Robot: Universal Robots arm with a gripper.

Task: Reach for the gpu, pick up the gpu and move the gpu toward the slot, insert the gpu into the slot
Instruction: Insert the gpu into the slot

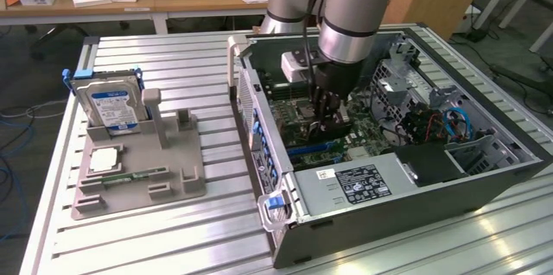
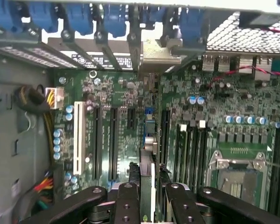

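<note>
The hand (image 2: 147, 186) grips the gpu (image 2: 148, 140) by its top edge, above the slot (image 2: 149, 122); the card looks thin, stiff, fragile.

Silver arm (image 1: 350, 22), light-blue joint caps, black cable; black screw-studded fingers (image 2: 127, 205).

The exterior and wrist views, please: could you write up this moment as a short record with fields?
Setting: open computer case lying on a slatted metal table
Gripper: gripper lowered inside the case, over the green motherboard
Held: gpu, seen edge-on between the fingers, silver bracket at the case's rear wall
Slot: slot under the card; full seating cannot be told
Elsewhere: hard drive upright in a grey holder at the exterior view's left
</note>
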